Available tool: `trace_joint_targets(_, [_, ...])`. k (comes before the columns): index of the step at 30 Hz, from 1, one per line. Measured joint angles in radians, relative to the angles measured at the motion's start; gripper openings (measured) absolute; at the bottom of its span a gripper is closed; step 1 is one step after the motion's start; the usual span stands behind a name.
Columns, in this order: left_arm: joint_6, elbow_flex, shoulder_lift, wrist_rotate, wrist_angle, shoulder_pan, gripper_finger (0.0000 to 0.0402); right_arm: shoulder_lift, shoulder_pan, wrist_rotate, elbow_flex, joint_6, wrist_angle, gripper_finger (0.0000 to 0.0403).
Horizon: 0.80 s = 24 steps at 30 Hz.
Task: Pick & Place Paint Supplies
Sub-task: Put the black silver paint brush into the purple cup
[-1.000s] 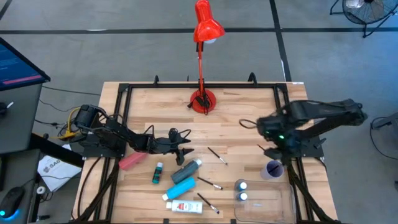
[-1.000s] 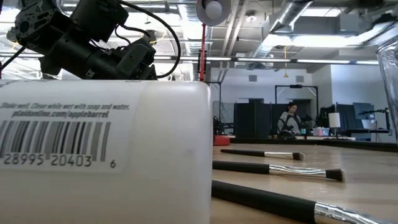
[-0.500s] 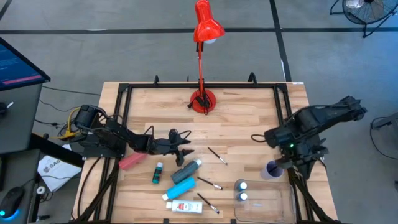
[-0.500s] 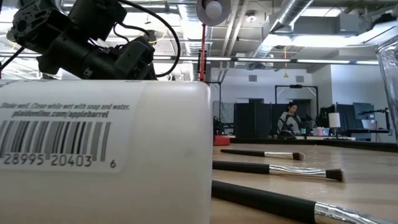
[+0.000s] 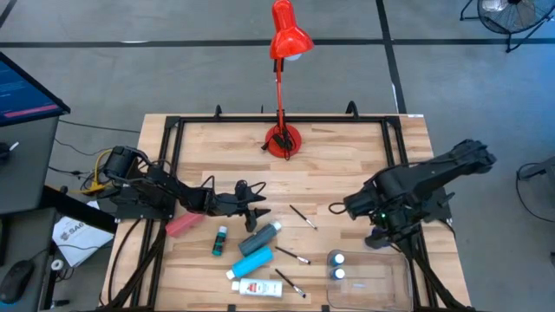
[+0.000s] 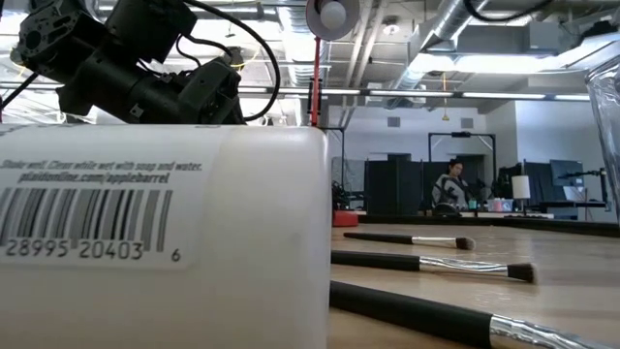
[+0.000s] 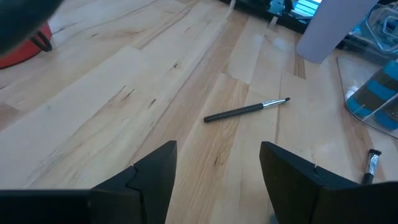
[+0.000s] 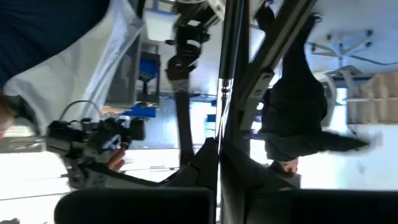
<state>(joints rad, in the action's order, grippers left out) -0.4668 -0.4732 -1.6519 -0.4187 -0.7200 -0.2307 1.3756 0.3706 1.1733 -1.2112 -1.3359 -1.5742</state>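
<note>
The left gripper (image 5: 257,206) hovers with its fingers apart and empty just above the teal bottle (image 5: 258,241), with a paintbrush (image 7: 247,109) lying on the wood in front of it. This looks like a wait: it stays still while the right arm moves. The right gripper (image 5: 335,208), fingers shut on a paintbrush, hangs well to the bottle's right.

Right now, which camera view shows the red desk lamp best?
The high view: the whole red desk lamp shows there, from shade to base. The low view gives only its shade, stem and part of its base, the left wrist view just an edge of its red base, the right wrist view nothing of it.
</note>
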Motion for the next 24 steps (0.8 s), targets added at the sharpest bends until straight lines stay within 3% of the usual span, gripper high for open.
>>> trace_joint_targets(9, [0.007,0.000,0.000,0.000,0.000,-0.018,0.0208,-0.005,-0.014,0.004,0.151,0.134,0.002,0.0000])
trace_joint_targets(24, [0.010,0.000,0.000,-0.008,0.000,-0.019,0.0208,-0.006,-0.141,-0.042,0.304,0.367,0.003,0.0000])
